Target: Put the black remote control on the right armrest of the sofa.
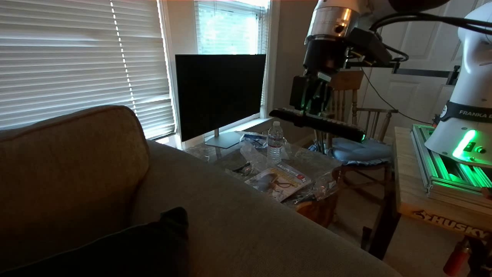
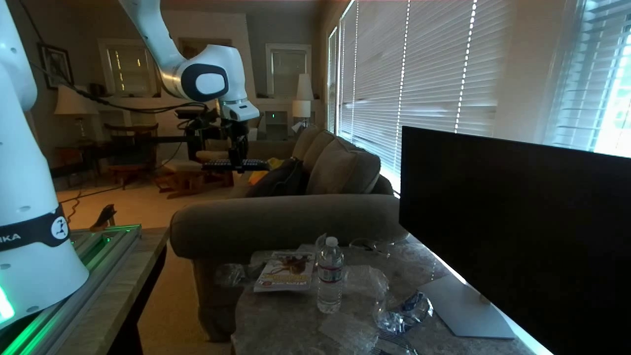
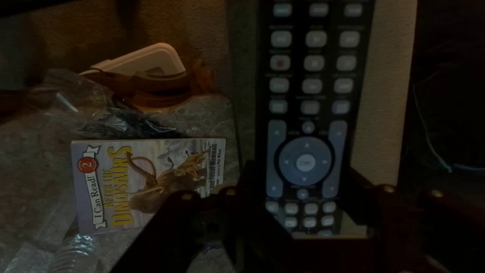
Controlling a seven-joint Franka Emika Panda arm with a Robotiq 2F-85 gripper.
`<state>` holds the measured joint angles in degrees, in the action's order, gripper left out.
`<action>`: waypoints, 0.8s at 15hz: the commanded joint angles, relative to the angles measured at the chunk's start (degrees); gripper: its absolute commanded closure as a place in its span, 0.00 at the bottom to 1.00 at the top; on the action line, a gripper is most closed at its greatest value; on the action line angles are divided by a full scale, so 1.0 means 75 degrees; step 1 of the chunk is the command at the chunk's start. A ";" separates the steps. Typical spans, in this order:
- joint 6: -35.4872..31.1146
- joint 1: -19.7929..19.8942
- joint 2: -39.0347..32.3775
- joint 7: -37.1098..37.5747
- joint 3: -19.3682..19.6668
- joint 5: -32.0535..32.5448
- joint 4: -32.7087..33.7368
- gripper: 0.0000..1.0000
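The black remote [image 3: 308, 118] is gripped along its long sides by the claw [image 3: 301, 185] and is held in the air above the armrest [image 2: 291, 221] of the sofa [image 2: 344, 167]. On the table [image 2: 281, 323] just beside the armrest, a book [image 2: 286, 272] and an upright bottle [image 2: 330, 278] are seen.

Remote control [image 1: 319, 123]: in the hand [image 2: 239, 164], higher than the armrest [image 2: 286, 222] and apart from it
Armrest: at the end of the sofa [image 2: 343, 170], beside the bench [image 2: 276, 325]
Book [image 3: 147, 182]: on the bench, nearer the armrest than the bottle [image 2: 329, 286]
Monitor [image 2: 512, 231]: on the bench, right of the bottle in an exterior view
Cushion [image 2: 280, 180]: on the sofa
Chair [image 1: 346, 80]: right of the bench in an exterior view
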<state>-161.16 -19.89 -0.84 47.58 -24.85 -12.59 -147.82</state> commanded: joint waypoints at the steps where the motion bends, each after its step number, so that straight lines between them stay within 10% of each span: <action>1: -0.0151 -0.0247 -0.0667 0.1334 -0.0074 0.1013 0.0576 0.73; 12: -0.0461 -0.1349 -0.2729 0.2264 0.0538 0.2901 0.2678 0.73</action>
<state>-164.35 -27.40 -15.30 63.31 -22.69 5.63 -133.93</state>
